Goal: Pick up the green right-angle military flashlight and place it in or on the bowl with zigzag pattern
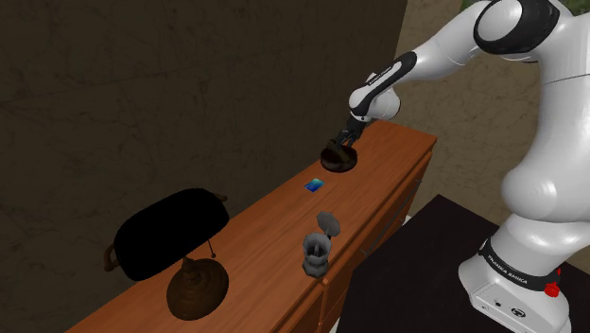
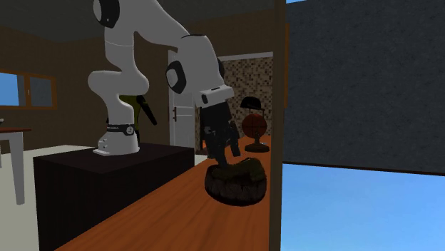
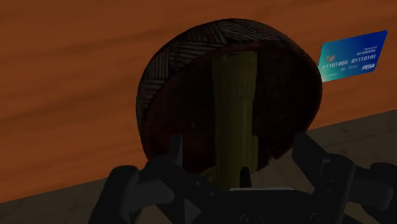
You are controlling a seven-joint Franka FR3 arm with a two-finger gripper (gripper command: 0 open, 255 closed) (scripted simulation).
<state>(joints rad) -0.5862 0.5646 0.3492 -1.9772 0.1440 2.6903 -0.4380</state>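
Observation:
The dark bowl with a zigzag pattern on its rim stands at the far end of the wooden sideboard. The olive-green flashlight lies lengthwise inside it. My gripper hovers just above the bowl and is open; its fingers stand well apart on either side of the flashlight and do not touch it. In the shoulder view the gripper hangs over the bowl. The second exterior view has the gripper pointing down into the bowl.
A blue card lies on the wood beside the bowl, also seen as the card. Farther along stand a grey figurine and a lamp with a brown round base and a black shade. A dark wall runs behind the sideboard.

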